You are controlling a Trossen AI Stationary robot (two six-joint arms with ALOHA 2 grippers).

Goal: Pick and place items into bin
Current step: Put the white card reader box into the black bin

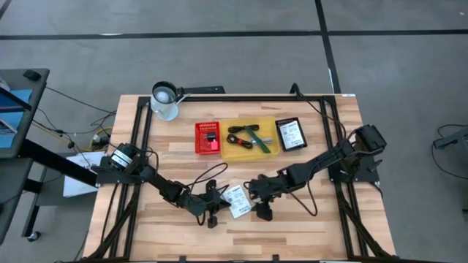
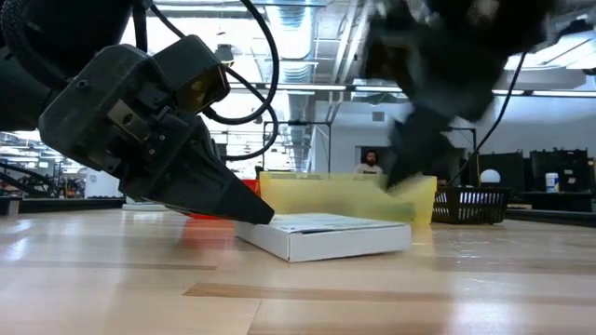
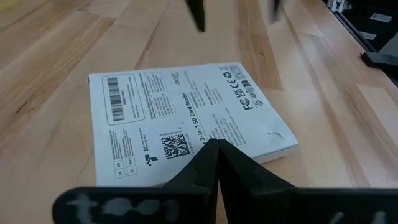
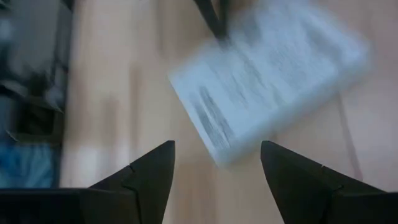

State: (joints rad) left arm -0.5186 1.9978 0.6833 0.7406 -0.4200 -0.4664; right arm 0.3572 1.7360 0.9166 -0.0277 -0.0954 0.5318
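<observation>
High view: your flat white printed packet [image 1: 238, 199] lies on the wooden table [image 1: 292, 234] between both grippers; the right gripper [image 1: 257, 204], jaws partly open, sits just beside it, the left gripper [image 1: 213, 217] pinched closed.

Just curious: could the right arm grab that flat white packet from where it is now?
Probably yes: the right end effector is open just beside the white packet, nothing between them. The left end effector, shut, rests at the packet's other edge.
</observation>
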